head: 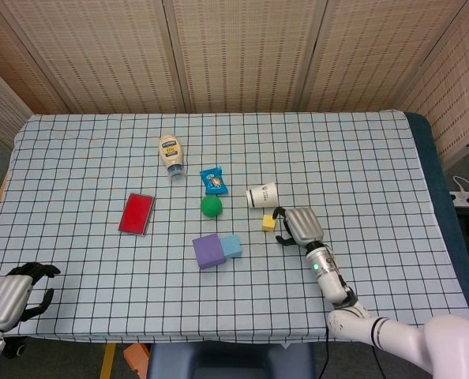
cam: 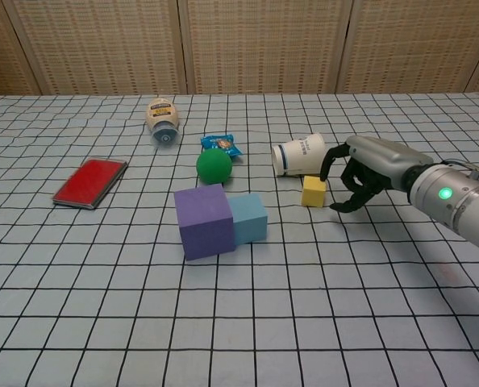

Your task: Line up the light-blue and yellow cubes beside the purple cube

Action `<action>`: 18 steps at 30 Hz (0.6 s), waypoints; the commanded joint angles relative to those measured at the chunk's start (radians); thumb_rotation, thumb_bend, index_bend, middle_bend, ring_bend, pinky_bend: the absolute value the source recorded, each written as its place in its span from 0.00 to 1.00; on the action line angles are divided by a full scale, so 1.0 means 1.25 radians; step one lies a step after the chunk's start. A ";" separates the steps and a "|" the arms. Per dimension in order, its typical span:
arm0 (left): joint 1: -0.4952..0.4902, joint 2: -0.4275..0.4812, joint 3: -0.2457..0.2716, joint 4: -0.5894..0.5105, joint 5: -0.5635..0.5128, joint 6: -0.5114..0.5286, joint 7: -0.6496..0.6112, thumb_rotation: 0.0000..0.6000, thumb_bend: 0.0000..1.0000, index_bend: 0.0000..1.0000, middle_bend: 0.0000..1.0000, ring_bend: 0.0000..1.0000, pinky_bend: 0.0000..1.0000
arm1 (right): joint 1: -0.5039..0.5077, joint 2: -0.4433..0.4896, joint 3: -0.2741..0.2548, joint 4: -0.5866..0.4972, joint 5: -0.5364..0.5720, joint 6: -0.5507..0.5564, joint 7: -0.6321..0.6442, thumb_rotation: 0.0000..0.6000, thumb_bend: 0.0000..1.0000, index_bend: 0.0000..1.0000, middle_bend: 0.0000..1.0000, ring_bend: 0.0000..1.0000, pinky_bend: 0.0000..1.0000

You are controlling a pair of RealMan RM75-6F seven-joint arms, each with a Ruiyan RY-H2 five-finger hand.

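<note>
The purple cube (head: 208,251) (cam: 204,220) sits mid-table with the light-blue cube (head: 231,245) (cam: 248,218) touching its right side. The small yellow cube (head: 268,223) (cam: 313,192) lies apart, further right. My right hand (head: 296,227) (cam: 367,168) hovers just right of the yellow cube, fingers curled and spread towards it, with nothing held; whether a fingertip touches the cube I cannot tell. My left hand (head: 15,294) hovers above the table's near left corner, fingers curled, empty.
A tipped paper cup (head: 262,194) (cam: 298,155) lies just behind the yellow cube. A green ball (head: 211,206) (cam: 214,166), a blue snack packet (head: 213,181), a mayonnaise bottle (head: 171,154) and a red flat case (head: 136,213) lie further left.
</note>
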 commanded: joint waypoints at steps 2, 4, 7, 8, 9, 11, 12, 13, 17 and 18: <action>0.000 0.000 0.000 -0.001 -0.001 -0.002 0.002 1.00 0.49 0.36 0.38 0.24 0.30 | 0.001 -0.003 0.004 0.004 -0.004 0.003 0.006 1.00 0.13 0.38 0.85 0.90 1.00; 0.000 0.000 0.001 -0.001 -0.001 -0.002 0.002 1.00 0.49 0.36 0.38 0.24 0.30 | 0.001 -0.006 0.005 0.010 -0.005 0.003 0.006 1.00 0.13 0.38 0.85 0.90 1.00; 0.000 0.000 0.001 -0.001 0.000 -0.001 0.003 1.00 0.49 0.36 0.38 0.24 0.30 | 0.003 -0.013 0.007 0.020 -0.003 0.000 0.009 1.00 0.13 0.38 0.85 0.90 1.00; 0.000 0.001 0.001 -0.001 0.000 -0.001 0.003 1.00 0.49 0.36 0.38 0.24 0.30 | 0.003 -0.015 0.008 0.023 -0.003 -0.001 0.011 1.00 0.13 0.38 0.85 0.90 1.00; 0.000 0.000 0.001 -0.001 -0.001 -0.002 0.002 1.00 0.49 0.36 0.38 0.24 0.30 | 0.004 -0.018 0.010 0.027 -0.002 -0.004 0.012 1.00 0.13 0.38 0.85 0.90 1.00; -0.001 0.000 0.000 -0.001 -0.002 -0.003 0.002 1.00 0.49 0.36 0.38 0.24 0.30 | 0.006 -0.022 0.011 0.033 -0.001 -0.007 0.014 1.00 0.13 0.38 0.85 0.90 1.00; -0.001 0.000 0.000 -0.001 -0.003 -0.003 0.002 1.00 0.49 0.36 0.38 0.24 0.30 | 0.006 -0.024 0.011 0.036 0.000 -0.008 0.015 1.00 0.13 0.38 0.85 0.90 1.00; -0.001 0.000 0.000 -0.001 -0.003 -0.004 0.002 1.00 0.49 0.36 0.38 0.24 0.30 | 0.007 -0.027 0.011 0.040 0.000 -0.010 0.015 1.00 0.13 0.38 0.85 0.90 1.00; -0.001 0.001 0.001 -0.001 -0.002 -0.004 0.001 1.00 0.49 0.36 0.38 0.24 0.30 | 0.010 -0.034 0.012 0.051 0.002 -0.022 0.022 1.00 0.13 0.40 0.86 0.90 1.00; -0.001 0.001 0.001 -0.001 -0.002 -0.004 0.001 1.00 0.49 0.36 0.38 0.24 0.30 | 0.011 -0.035 0.013 0.054 0.002 -0.024 0.024 1.00 0.13 0.40 0.86 0.90 1.00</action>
